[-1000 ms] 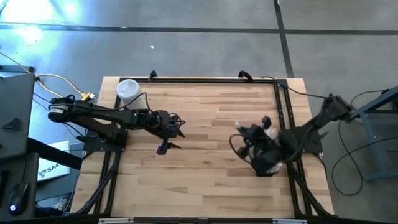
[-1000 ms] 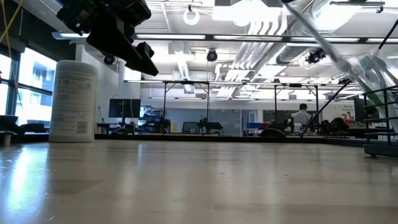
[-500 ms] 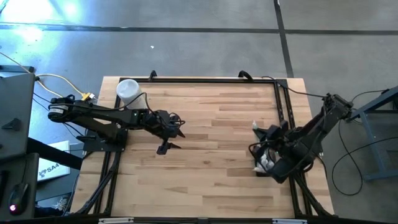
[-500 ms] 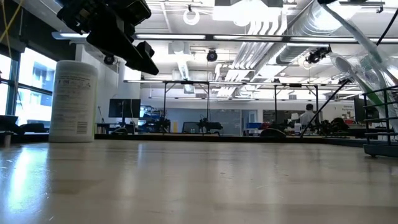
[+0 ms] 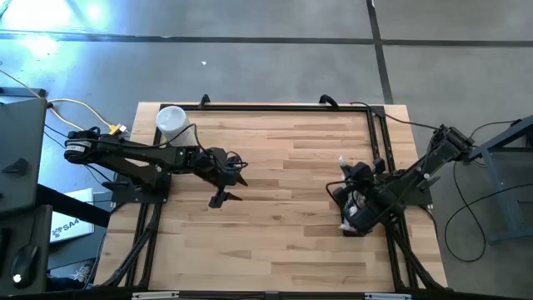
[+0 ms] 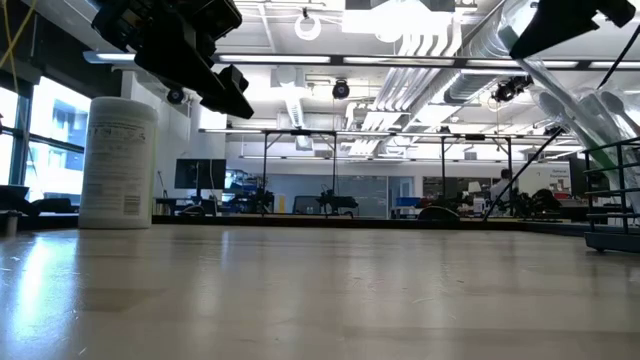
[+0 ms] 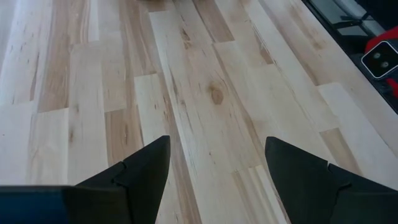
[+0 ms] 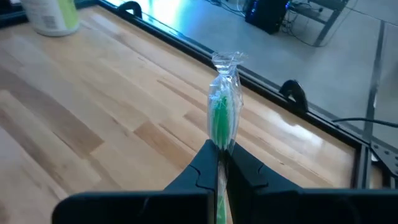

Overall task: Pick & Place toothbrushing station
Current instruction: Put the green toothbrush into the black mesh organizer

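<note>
From above, I see my right gripper [image 5: 354,218] near the table's [image 5: 275,242] right edge, clenched on a wrapped toothbrush [image 5: 353,217], pale under the dark arm. My left gripper [image 5: 226,188] waits over the left-centre boards, jaws spread and empty; a white canister [image 5: 171,122] stands at the far left corner. I judge this the carry step.

At table level, the left gripper [image 6: 222,95] hangs high beside the canister [image 6: 117,162]. At the right edge I see clear wrapped shapes [image 6: 590,110] and dark rails, too cut off to sort out. No mesh holder is clear to me.

My left wrist camera shows only bare boards between open fingers [image 7: 146,168].

My right wrist camera shows the green toothbrush [image 8: 221,121] in its clear wrap, pinched upright between closed fingers [image 8: 202,165]. Next I need a drop spot, which I cannot locate.
</note>
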### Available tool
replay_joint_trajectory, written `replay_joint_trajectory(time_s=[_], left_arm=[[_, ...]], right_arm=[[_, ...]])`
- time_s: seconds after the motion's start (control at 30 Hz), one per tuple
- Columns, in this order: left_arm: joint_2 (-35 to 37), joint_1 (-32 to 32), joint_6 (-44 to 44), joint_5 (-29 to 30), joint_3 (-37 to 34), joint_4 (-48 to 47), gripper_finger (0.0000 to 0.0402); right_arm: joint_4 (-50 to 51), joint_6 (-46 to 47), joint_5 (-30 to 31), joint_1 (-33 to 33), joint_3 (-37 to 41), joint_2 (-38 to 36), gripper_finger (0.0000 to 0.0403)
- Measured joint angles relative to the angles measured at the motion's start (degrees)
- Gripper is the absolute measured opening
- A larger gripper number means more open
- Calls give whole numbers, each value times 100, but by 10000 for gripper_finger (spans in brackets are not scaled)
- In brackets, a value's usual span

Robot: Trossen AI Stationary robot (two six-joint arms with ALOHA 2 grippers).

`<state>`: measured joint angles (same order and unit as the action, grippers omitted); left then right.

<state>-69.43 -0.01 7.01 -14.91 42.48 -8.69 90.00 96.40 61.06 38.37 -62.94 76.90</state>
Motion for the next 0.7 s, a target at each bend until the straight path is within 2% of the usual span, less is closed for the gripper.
replay_joint_trajectory(time_s=[0.23, 0.53, 0.7], left_arm=[[0, 0, 7, -1, 2, 0, 260], [0, 0, -62, -7, -228, 310, 260], [0, 0, -125, -9, -337, 477, 260]], right_arm=[[-47, 720, 26, 78, 266, 26, 3], [-396, 1757, 15, 545, 826, 46, 3], [-792, 1807, -116, 588, 1083, 46, 3]])
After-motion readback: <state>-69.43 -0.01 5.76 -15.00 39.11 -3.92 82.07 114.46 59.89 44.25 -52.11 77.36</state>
